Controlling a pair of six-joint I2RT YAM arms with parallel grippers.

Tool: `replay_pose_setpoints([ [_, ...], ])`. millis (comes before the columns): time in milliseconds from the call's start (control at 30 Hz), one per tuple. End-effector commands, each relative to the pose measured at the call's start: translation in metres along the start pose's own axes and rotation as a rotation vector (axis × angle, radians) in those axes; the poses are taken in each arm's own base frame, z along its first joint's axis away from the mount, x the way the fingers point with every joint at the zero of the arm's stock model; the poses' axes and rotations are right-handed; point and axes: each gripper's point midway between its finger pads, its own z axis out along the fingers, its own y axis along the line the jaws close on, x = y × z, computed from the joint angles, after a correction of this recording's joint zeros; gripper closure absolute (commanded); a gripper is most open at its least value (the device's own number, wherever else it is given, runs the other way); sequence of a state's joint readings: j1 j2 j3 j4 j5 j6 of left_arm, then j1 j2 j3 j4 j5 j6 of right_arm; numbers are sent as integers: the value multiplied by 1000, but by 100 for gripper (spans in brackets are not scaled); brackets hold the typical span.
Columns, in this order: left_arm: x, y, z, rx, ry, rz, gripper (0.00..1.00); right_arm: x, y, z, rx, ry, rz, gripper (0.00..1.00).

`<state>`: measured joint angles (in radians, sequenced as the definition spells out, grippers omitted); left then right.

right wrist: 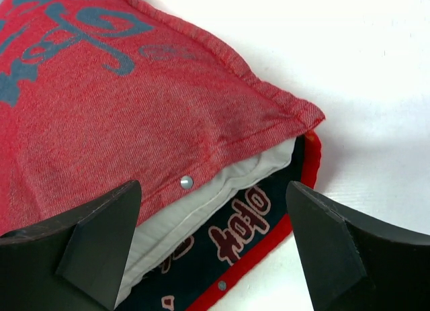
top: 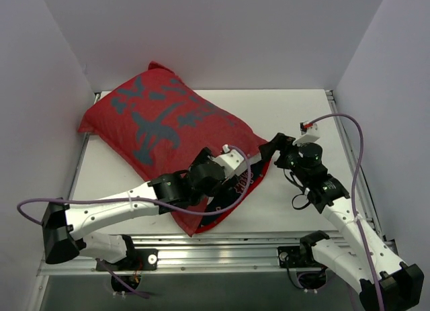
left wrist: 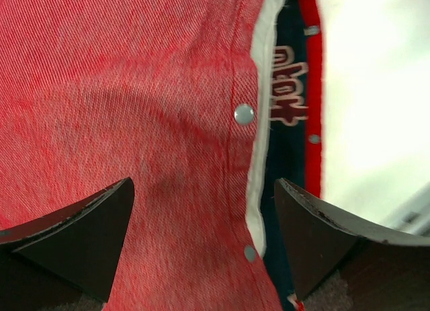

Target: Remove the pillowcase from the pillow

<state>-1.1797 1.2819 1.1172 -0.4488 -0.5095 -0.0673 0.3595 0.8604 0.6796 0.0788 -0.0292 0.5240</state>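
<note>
Left tool and right tool hover spread at open pillowcase edge, pillow exposed.

The pillow shows inside the open pillowcase, before the spread end effector.

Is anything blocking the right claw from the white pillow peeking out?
Nothing visible. The open right gripper faces the pillowcase's open end, where the pillow shows bare between red flap and navy lining.

Red pillowcase — grey-blue brush marks, navy lining — white pillow.
</note>
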Motion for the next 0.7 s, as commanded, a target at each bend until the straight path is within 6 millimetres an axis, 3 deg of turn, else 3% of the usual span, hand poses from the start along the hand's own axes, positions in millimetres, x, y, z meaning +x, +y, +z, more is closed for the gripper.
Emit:
replay_pose_setpoints([
  [0,-42,20,1,-167,-102,59,6,14,-6,-6,4,25,31,15],
  [167,-52,10,13,-177,-132,83,6,19,-9,-10,7,31,42,15],
  [467,-40,-3,39,-173,-108,93,6,23,-9,-9,1,38,43,15],
  [667,-29,15,53,-224,-71,42,6,26,-7,-8,-16,50,48,15],
])
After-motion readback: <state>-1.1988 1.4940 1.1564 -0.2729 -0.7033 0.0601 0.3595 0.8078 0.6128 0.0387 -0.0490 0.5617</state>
